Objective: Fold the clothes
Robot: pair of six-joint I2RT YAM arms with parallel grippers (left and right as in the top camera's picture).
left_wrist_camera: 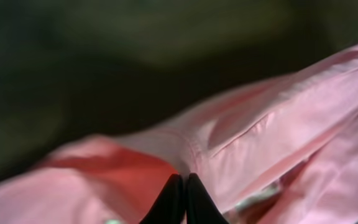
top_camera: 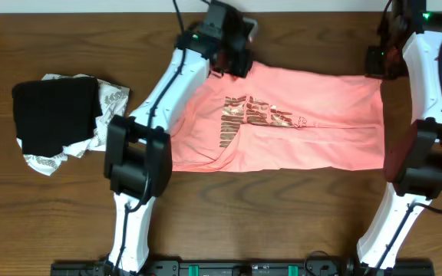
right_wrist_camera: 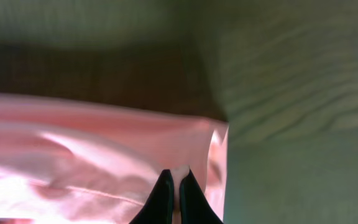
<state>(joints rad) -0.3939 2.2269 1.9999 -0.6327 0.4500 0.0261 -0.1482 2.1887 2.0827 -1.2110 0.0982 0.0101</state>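
Left gripper (left_wrist_camera: 184, 180): fingers pressed together, pinching T-shirt (top_camera: 313, 130) hem
Right gripper (right_wrist_camera: 174, 177): closed, pinching the T-shirt edge at its corner
Black garment (top_camera: 54, 113): well off Left gripper's left

I see the salmon-pink soft fabric T-shirt (top_camera: 328, 142) with its far edge held up by both grippers and its near part lying on the brown wooden table (top_camera: 282, 215), turned sideways with its three lines of brownish-gold lettering (top_camera: 253, 119) facing up, and creased folds along its left part
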